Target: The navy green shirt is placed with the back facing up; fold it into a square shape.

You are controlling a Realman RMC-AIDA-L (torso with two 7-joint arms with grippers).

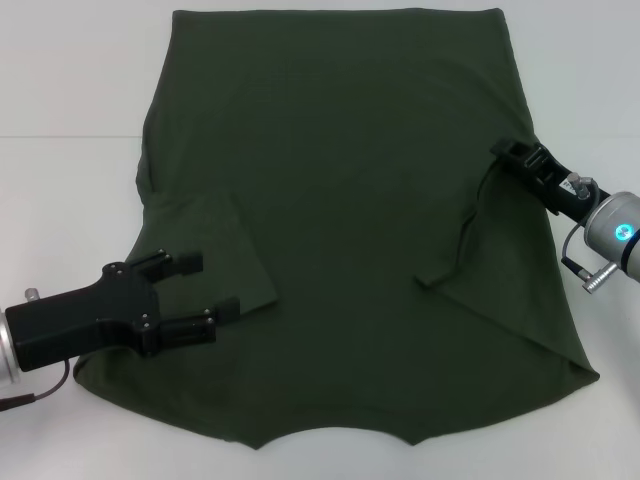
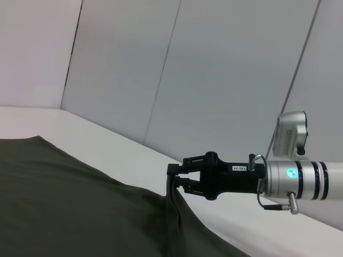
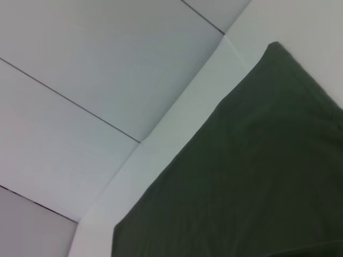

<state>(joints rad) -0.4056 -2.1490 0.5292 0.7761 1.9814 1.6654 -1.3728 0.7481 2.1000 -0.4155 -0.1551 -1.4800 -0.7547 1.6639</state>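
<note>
The navy green shirt (image 1: 350, 200) lies spread on the white table (image 1: 70, 200), with both short sleeves turned inward over the body. My left gripper (image 1: 203, 290) hovers open over the folded left sleeve (image 1: 225, 250) near the shirt's lower left, with nothing between its fingers. At the shirt's right edge my right gripper (image 1: 508, 153) is opening to let go of a pinch of cloth. In the left wrist view this right gripper (image 2: 174, 176) is at a raised ridge of the shirt (image 2: 80, 203) just above the table. The right wrist view shows only the shirt (image 3: 252, 176), table and wall panels.
White table (image 2: 123, 155) surrounds the shirt on all sides. Pale wall panels (image 2: 214, 64) stand behind the table. The shirt's hem (image 1: 340, 20) reaches the far side, and the collar cutout (image 1: 335, 437) lies at the near edge.
</note>
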